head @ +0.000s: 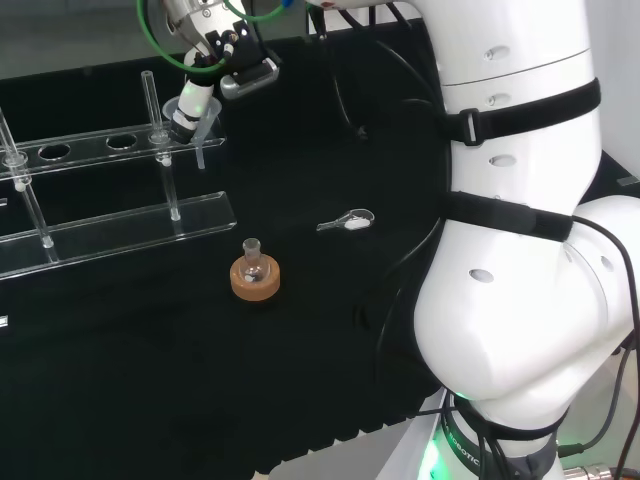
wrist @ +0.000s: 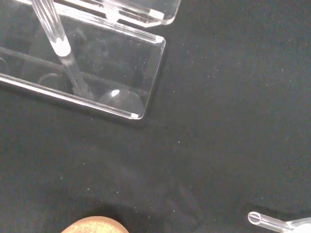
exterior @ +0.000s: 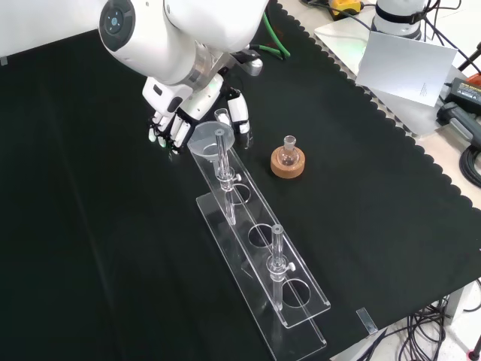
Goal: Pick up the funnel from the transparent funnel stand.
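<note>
My robot hand (exterior: 197, 105) sits in the upper left of the front view, right at the far end of the transparent funnel stand (exterior: 259, 252), and in the head view it shows in the upper left of the frame too. The clear funnel (exterior: 208, 141) is at that end of the stand, its wide mouth up, and its stem hangs down past the upper shelf in the head view (head: 199, 150). My fingers (exterior: 171, 129) are curled down beside the funnel's rim on one side, and another finger (exterior: 240, 120) comes down on the other side, so the robot hand brackets the funnel. I judge it to be closing on the funnel or just closed on it, but I cannot tell whether there is real contact all round. The funnel still sits in its hole at the shelf. So the approach is done and the grasp seems about made; what is left is lifting the funnel straight up so its stem clears the stand and the upright rod (exterior: 221, 154) close by. Lower in the head view, a small round flask on a cork ring (head: 255, 277) and a clear scoop (head: 347, 222) lie on the black counter (exterior: 90, 248), well apart from the stand.
</note>
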